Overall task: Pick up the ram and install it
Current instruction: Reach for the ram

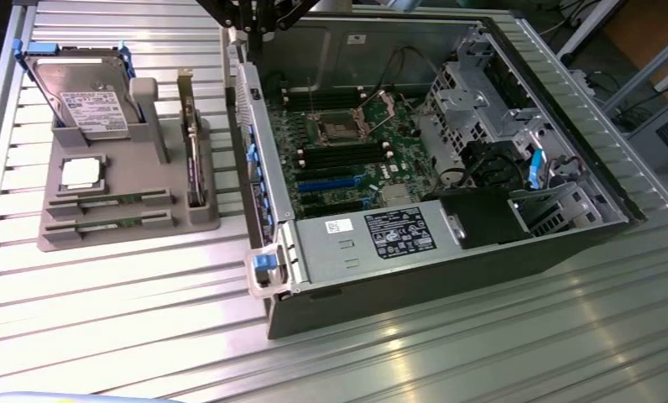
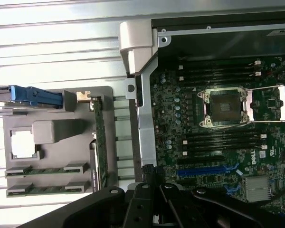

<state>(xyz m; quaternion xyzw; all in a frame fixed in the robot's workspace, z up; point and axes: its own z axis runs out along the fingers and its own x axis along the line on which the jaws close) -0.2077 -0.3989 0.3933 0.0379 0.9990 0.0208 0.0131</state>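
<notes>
The gripper (image 1: 256, 17), fingers closed and empty, hangs over the computer case (image 1: 251, 126) wall, well apart from the ram (image 1: 110, 202) in its gray holder (image 1: 127, 239); descending like that could knock it askew.

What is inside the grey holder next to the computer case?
In the grey holder: a ram stick, a second ram stick, a square processor chip, an upright hard drive and a card on edge. Its posts cover the drive's lower part.
</notes>
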